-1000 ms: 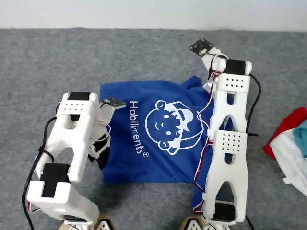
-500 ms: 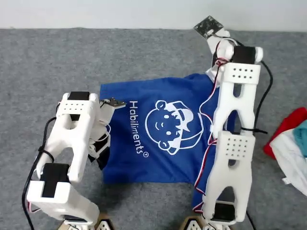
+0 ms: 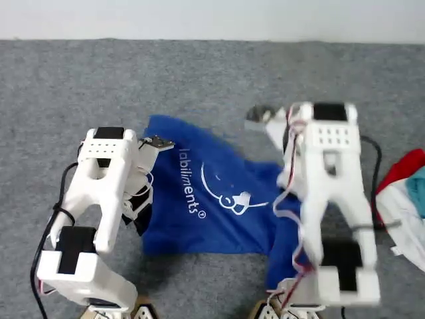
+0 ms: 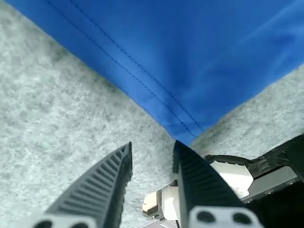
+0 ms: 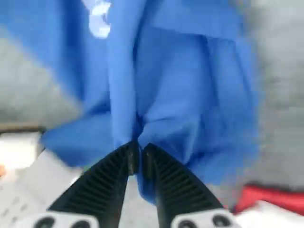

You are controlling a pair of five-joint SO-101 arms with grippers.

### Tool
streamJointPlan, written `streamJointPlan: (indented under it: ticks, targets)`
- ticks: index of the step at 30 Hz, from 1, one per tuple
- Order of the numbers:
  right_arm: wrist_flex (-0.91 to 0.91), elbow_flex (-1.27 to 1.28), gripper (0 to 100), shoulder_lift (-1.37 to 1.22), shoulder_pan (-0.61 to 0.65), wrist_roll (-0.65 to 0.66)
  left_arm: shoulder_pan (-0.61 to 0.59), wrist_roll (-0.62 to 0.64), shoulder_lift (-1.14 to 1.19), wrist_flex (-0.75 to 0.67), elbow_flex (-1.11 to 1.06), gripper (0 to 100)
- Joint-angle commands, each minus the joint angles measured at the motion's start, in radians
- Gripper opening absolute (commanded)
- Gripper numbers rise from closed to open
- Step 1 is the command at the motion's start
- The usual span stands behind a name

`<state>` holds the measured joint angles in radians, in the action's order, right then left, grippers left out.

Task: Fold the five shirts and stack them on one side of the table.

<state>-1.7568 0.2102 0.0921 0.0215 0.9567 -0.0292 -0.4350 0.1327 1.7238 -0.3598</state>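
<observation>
A blue shirt [image 3: 199,219] with white print lies on the grey table [image 3: 80,80] between the two arms. Its far right part is lifted and pulled over the print, so the cartoon face is half covered. My right gripper [image 5: 139,148] is shut on a bunched fold of the blue shirt [image 5: 190,109], and the right arm [image 3: 325,173] stands over the shirt's right side. My left gripper [image 4: 152,145] is open just above the grey surface, close to a hemmed corner of the shirt [image 4: 180,71]. The left arm [image 3: 106,179] sits at the shirt's left edge.
A pile of other shirts [image 3: 405,193], red, white and teal, lies at the table's right edge. Bare grey surface stretches behind the blue shirt and to the far left. A white wall [image 3: 212,16] runs along the back.
The right arm swung from the shirt's far right corner back toward the front, dragging the held fabric over the print. The left arm stayed still.
</observation>
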Motion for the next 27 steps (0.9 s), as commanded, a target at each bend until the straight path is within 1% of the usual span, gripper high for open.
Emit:
streamJointPlan:
  ticks: [1,3,4,8,9,11,13,18,22,24,27]
  targets:
    - [-0.041,0.27,1.3,0.225,-0.002,0.074,-0.023,0.064,-0.048,0.028,0.076,12]
    - [-0.038,0.354,3.8,0.3,0.004,0.077,-0.063,0.129,-0.034,0.011,0.189,14]
    - [-0.038,0.374,7.1,0.331,0.004,0.069,-0.078,0.153,-0.025,-0.003,0.251,15]
    - [-0.038,0.377,28.2,0.437,-0.015,0.028,-0.072,0.247,0.084,0.031,0.493,27]
    - [-0.038,0.377,32.3,0.463,-0.015,0.028,-0.06,0.279,0.129,0.032,0.553,29]
    - [-0.038,0.379,36.8,0.512,-0.019,0.023,-0.038,0.324,0.229,0.031,0.682,32]
    - [-0.038,0.379,35.6,0.564,-0.021,0.023,-0.008,0.344,0.354,0.031,0.829,33]
    - [-0.021,0.385,28.7,0.656,-0.056,0.023,0.049,0.422,0.652,0.034,1.231,33]
    - [0.042,0.387,26.2,0.654,-0.117,0.028,0.1,0.433,0.786,0.032,1.469,30]
    - [0.073,0.387,26.3,0.633,-0.14,0.028,0.126,0.407,0.838,0.032,1.543,29]
    - [0.094,0.385,26.3,0.585,-0.151,0.028,0.153,0.295,0.905,0.032,1.57,28]
